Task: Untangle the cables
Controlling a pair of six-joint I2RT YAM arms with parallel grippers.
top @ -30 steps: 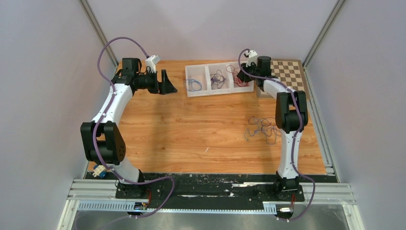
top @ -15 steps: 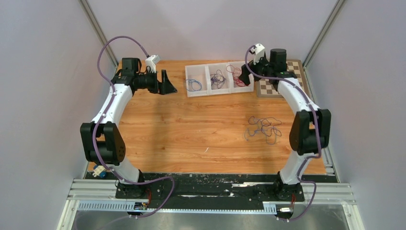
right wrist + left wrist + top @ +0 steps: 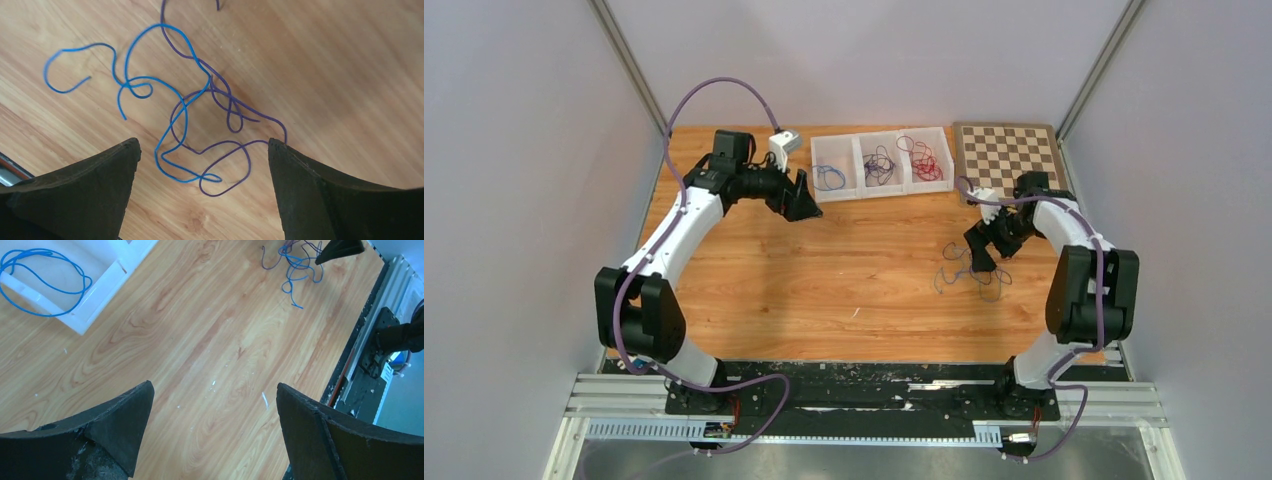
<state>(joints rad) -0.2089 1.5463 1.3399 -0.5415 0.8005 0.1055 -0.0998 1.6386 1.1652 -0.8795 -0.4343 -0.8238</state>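
Right pincer (image 3: 204, 145): hung wide open and empty just above the tangled blue and purple cables (image 3: 184, 120) on the table (image 3: 854, 280). Left pincer (image 3: 215, 390): open too, well apart. Risked pinching both crossed strands together and dragging the tangle tighter, judging by the overlaps.

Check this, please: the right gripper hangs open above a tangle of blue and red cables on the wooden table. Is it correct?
One detail is wrong: the cables below the open right gripper are blue and purple, not blue and red. The right wrist view shows this; the rest stands.
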